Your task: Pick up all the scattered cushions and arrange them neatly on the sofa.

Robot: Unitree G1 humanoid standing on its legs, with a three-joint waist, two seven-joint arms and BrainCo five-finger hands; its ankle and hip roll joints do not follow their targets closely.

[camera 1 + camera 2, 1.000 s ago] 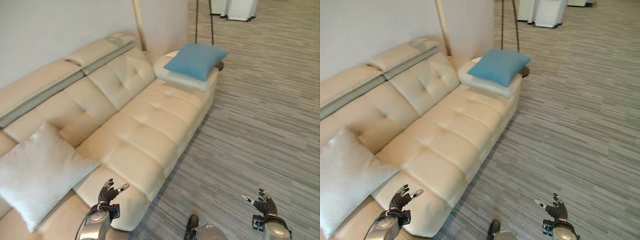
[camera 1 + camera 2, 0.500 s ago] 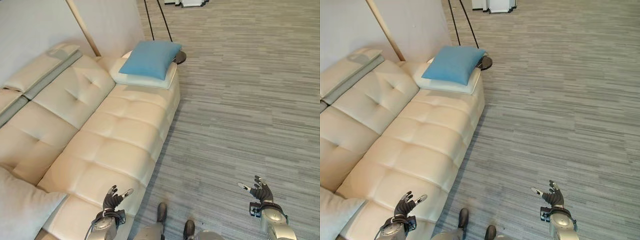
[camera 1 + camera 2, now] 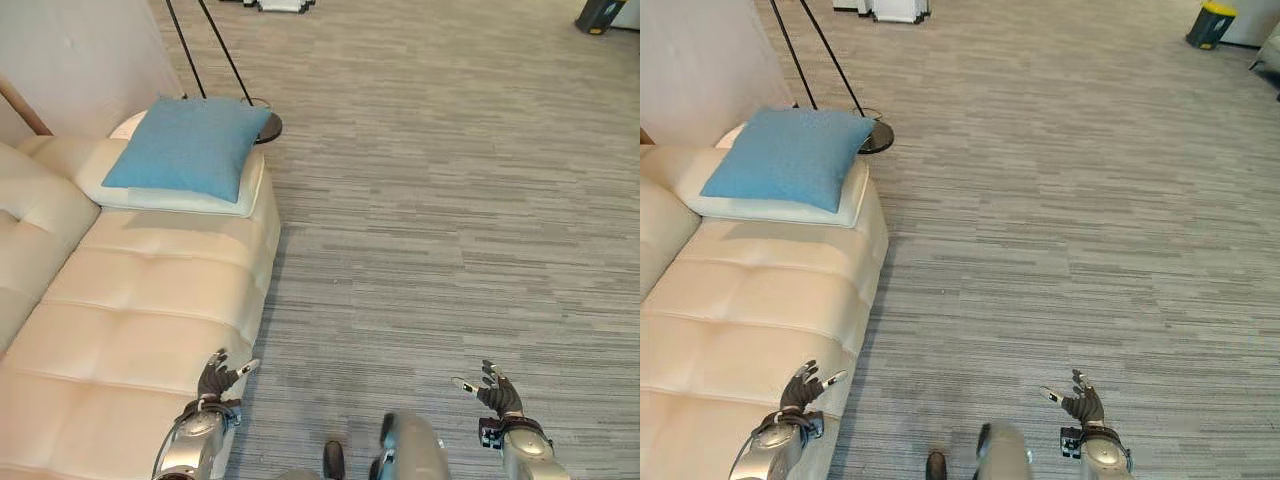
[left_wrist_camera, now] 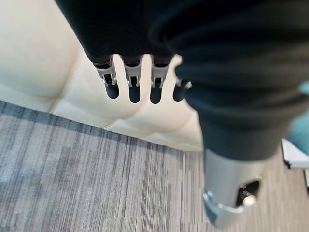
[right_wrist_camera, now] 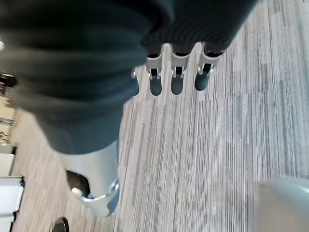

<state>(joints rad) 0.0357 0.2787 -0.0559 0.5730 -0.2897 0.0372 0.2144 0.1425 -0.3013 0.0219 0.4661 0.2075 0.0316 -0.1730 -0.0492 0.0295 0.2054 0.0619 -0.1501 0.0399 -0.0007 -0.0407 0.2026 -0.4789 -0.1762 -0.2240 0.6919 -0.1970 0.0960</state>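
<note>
Both hands are spread and hold nothing: left hand (image 3: pixel 214 380) over the sofa (image 3: pixel 120 330) edge, right hand (image 3: pixel 494 394) above carpet (blue cushion (image 3: pixel 190 146) on the sofa's armrest).

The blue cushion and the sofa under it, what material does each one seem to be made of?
The blue cushion looks like woven fabric: matte, with a fine, slightly grainy surface and no shine. The sofa looks like cream leather or imitation leather, which of the two I cannot tell: smooth, with a faint sheen, stitched seams and tufted panels.

No legible text — none anywhere
</note>
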